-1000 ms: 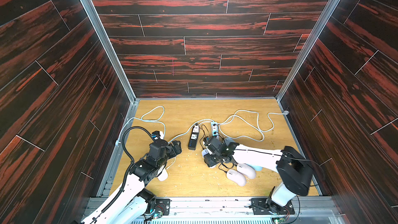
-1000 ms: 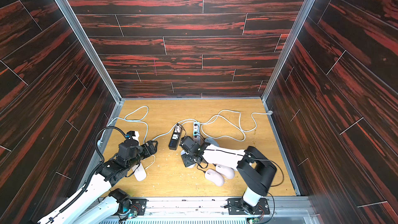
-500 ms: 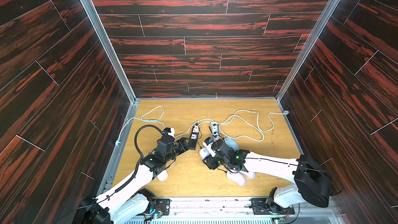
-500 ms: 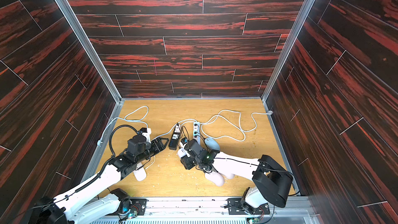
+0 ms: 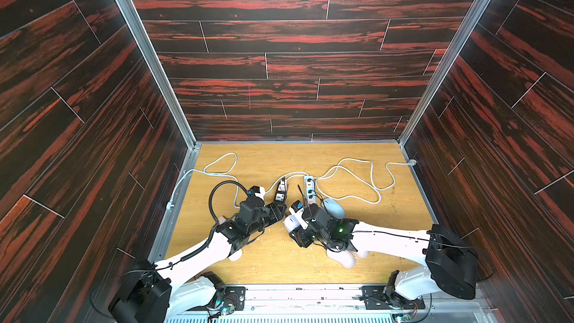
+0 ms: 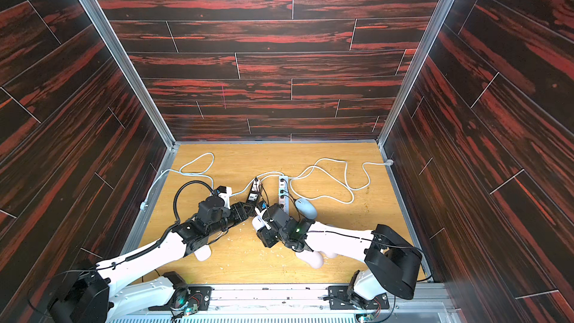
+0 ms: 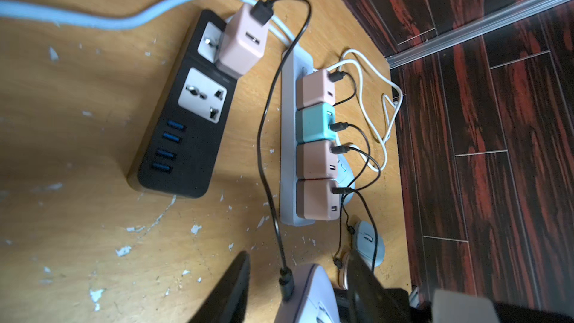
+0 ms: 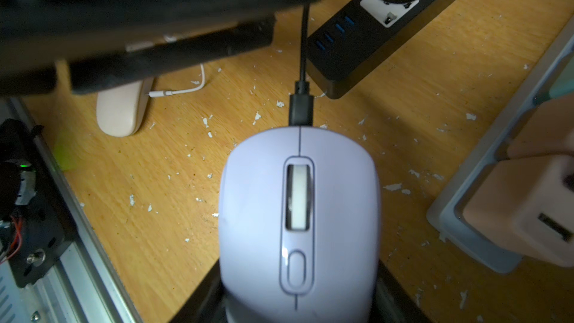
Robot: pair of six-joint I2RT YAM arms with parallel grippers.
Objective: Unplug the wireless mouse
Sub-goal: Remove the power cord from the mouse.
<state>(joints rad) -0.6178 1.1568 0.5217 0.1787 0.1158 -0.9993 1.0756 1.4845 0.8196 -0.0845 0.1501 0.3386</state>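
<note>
I am holding the lavender plastic wireless mouse at the front middle of the wooden table, right hand clamped on its flanks. The black cable plug is projecting from its nose, in line with the mouse's length and away from that hand. The left hand is nearer the plug, fingers apart, straddling it. Beyond, the cable is running to a pink charger cube in the black power strip.

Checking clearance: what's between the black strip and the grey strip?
One black cable crosses bare wood between black strip and grey strip; left wrist view.
</note>
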